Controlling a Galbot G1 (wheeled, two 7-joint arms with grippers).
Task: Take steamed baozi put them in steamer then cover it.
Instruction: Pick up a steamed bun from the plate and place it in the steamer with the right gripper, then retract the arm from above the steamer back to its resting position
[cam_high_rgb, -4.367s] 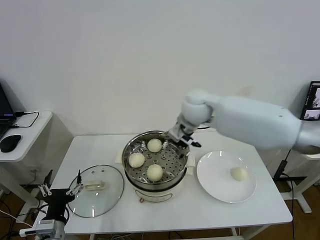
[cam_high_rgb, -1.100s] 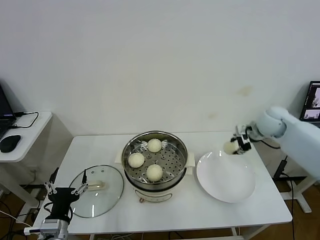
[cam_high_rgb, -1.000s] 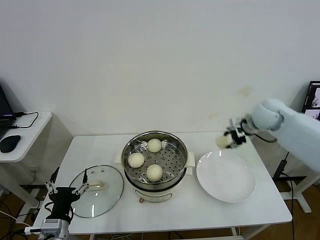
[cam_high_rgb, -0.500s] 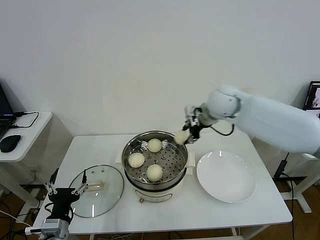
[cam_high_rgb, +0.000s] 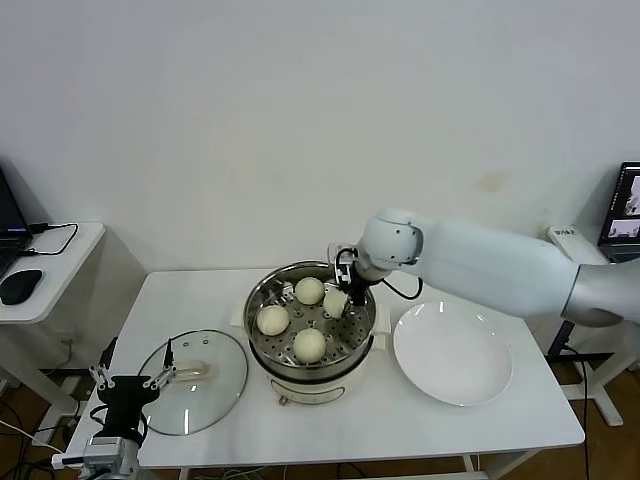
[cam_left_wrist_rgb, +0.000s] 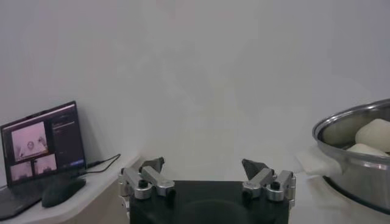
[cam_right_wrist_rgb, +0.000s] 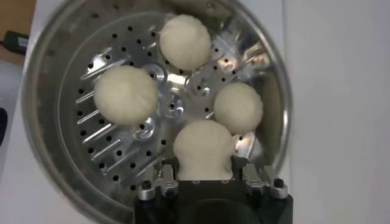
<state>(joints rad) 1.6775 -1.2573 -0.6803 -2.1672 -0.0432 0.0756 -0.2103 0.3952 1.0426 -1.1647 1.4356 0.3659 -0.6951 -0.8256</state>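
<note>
Our right gripper (cam_right_wrist_rgb: 204, 176) is clamped on the fourth bao (cam_right_wrist_rgb: 203, 148), hanging just above the steamer (cam_high_rgb: 262, 300) floor at the back right of the pot, close to the rim. The other three buns (cam_high_rgb: 309, 344) already sit on the perforated plate. To do this bit well, we reckon lower it into the free patch beside the rear bun (cam_high_rgb: 309, 290) without squashing it against the wall, let go only once it's resting, then lift straight up so the fingers don't drag it along. Left gripper (cam_left_wrist_rgb: 207, 182) sits spread wide and idle, well above the table's left front corner, next to the lid (cam_high_rgb: 192, 382), which still lies flat on the table. Versus about a second ago: the bun was already over the pot's back right rim, now it's been lowered into the pot, and the plate's bare
</note>
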